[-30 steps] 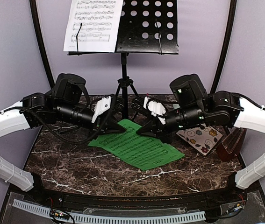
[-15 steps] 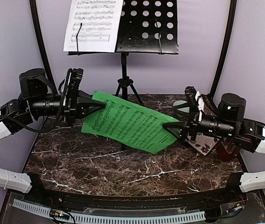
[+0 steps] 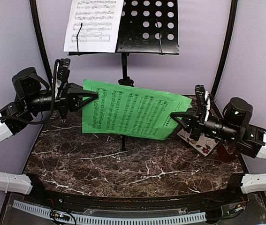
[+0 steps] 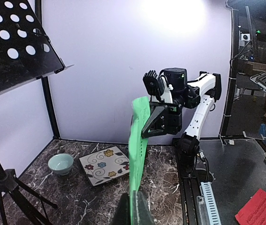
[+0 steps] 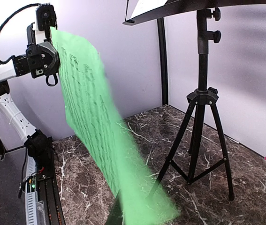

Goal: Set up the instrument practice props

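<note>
Your left fingers (image 3: 83,96) and right fingers (image 3: 179,117) are pinching the green paper music sheet (image 3: 128,111) (off the marble counter (image 3: 123,164)) in front of the black perforated-metal music stand (image 3: 142,44).

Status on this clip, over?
Both shut on green paper music sheet, left tool and right tool holding it aloft between them. Black perforated-metal music stand: right half bare, white music sheet on left. Nothing visibly blocking.

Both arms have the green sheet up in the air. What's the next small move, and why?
Probably raise it together, up and back toward the bare right half of the music stand. The left gripper and right gripper pinch opposite edges of the green sheet, which hangs lower than the stand's panel. The white sheet already fills the left half.
</note>
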